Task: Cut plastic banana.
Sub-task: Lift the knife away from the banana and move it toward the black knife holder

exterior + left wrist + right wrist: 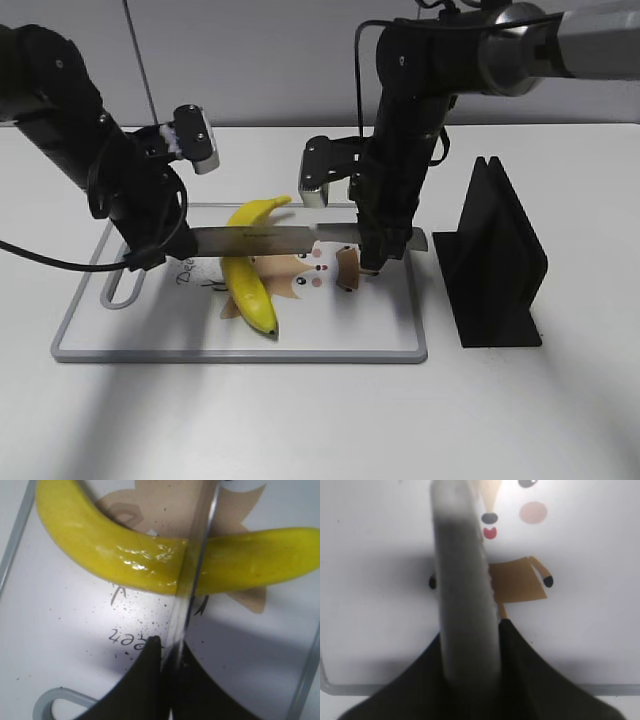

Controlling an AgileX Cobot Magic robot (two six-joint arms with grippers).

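The yellow plastic banana (250, 275) lies on the white cutting board (330, 345), its length running front to back. A knife (270, 238) lies crosswise over the banana's middle. My left gripper (165, 240) is shut on the blade's end. My right gripper (375, 255) is shut on the grey handle. In the left wrist view the blade (192, 570) stands edge-on across the banana (100, 545), and runs back between the jaws (167, 650). In the right wrist view the handle (465, 580) runs out from the jaws (480, 645) over the board's cartoon print (520, 582).
A black knife block (495, 260) stands on the table just right of the board. The board has a handle loop (122, 290) at its left end under my left arm. The board's right rim shows in the right wrist view (600, 689).
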